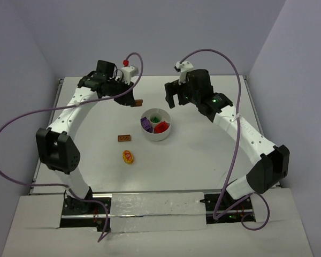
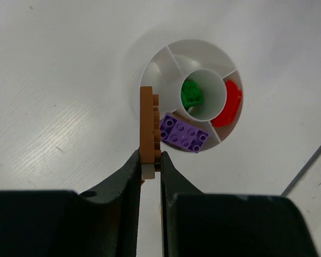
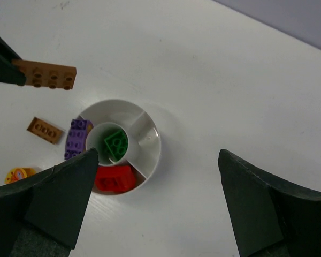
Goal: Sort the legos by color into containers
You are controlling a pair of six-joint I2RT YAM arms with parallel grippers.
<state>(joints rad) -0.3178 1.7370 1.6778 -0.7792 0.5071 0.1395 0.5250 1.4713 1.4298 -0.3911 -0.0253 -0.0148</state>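
Observation:
The white round dish [image 1: 157,137] sits mid-table. It holds a green lego [image 2: 192,95] in the centre well, a purple lego [image 2: 183,132] in one wedge and a red lego [image 2: 228,103] in another. My left gripper [image 2: 150,163] is shut on a brown-orange lego [image 2: 147,128], held in the air just left of and behind the dish [image 2: 198,53]. My right gripper [image 3: 158,155] is open and empty, hovering behind and to the right of the dish [image 3: 148,140]. A second brown-orange lego [image 1: 124,138] and the round yellow-and-red lego [image 1: 128,156] lie on the table left of the dish.
The table's back edge and walls are close behind both grippers. The two grippers [image 1: 135,101] [image 1: 173,99] hang near each other behind the dish. Two wedges of the dish are empty.

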